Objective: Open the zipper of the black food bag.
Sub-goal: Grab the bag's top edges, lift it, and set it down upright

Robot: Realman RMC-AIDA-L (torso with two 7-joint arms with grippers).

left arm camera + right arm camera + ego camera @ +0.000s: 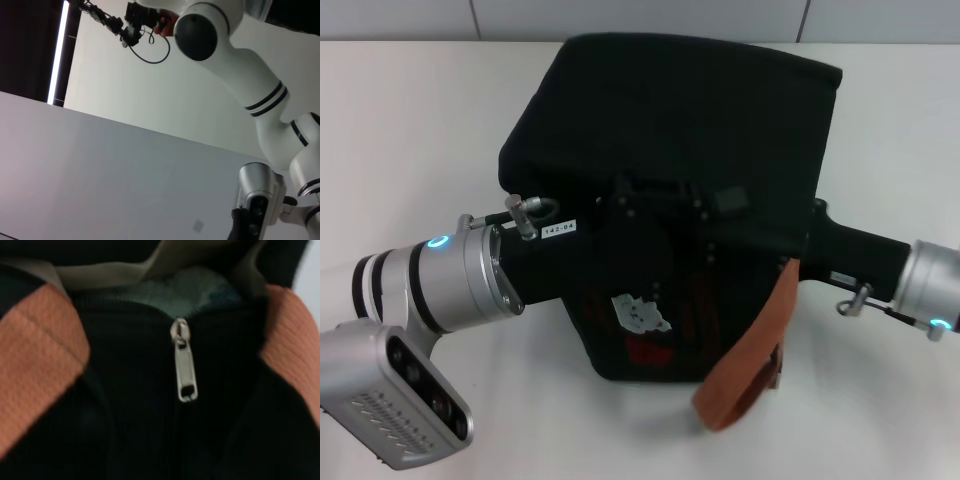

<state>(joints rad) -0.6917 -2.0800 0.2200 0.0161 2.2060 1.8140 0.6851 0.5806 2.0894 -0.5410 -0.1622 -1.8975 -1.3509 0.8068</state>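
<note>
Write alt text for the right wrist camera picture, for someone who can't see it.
A silver zipper pull hangs down the middle of the black food bag, seen close up. Past the pull the bag gapes slightly, showing pale lining, and tan-brown handles flank it on both sides.

Bright even overhead light; soft shadows; blurry close-up of zipper (183,360)

food bag (690,130) mid-surface (410,150), lying tipped, reaching toward far edge. left arm (450,280) in from near-left, its tool end against bag's left side. right arm (880,265) in from right edge, pressed to bag's right side. strap (750,350) hangs off bag's near-right corner onto surface. zipper (184,365) between two straps.
</note>
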